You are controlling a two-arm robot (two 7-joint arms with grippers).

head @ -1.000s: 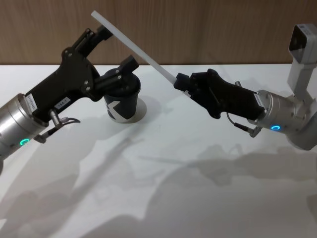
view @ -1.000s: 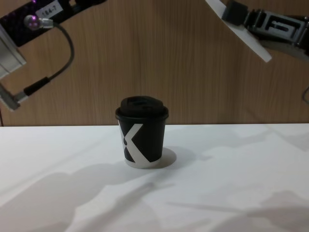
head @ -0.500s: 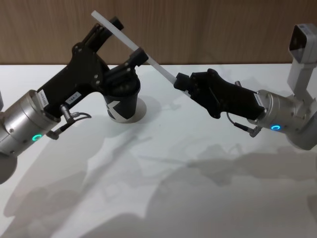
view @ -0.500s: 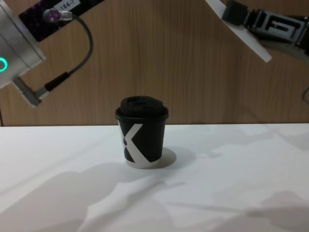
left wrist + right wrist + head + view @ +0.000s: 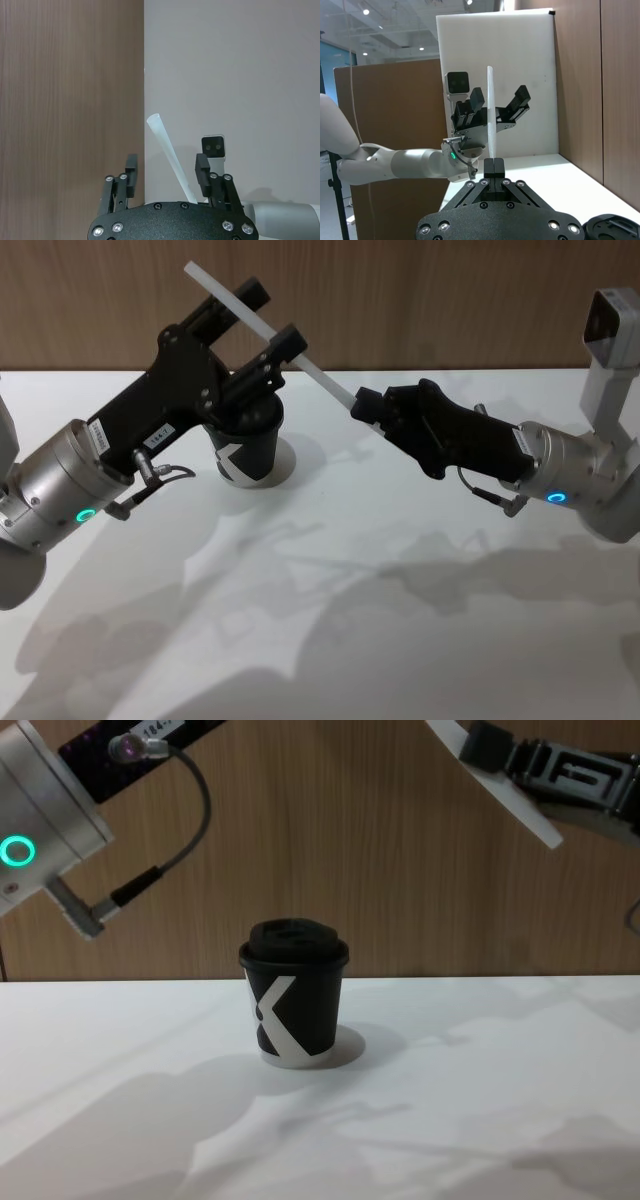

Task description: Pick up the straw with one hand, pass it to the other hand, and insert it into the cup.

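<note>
Now the left gripper (image 5: 272,314) hangs spread wide up above the cup (image 5: 248,455), and the right gripper (image 5: 366,406) is clenched on the lower end of the straw (image 5: 322,377). Its long axis slants up and leftward from that grip, passing between the left fingers, which likely need only close across it

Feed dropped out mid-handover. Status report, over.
Right hand shut on straw, lower end. Left hand open, straddling straw, no grip yet. Cup lidded on table, below left hand.
</note>
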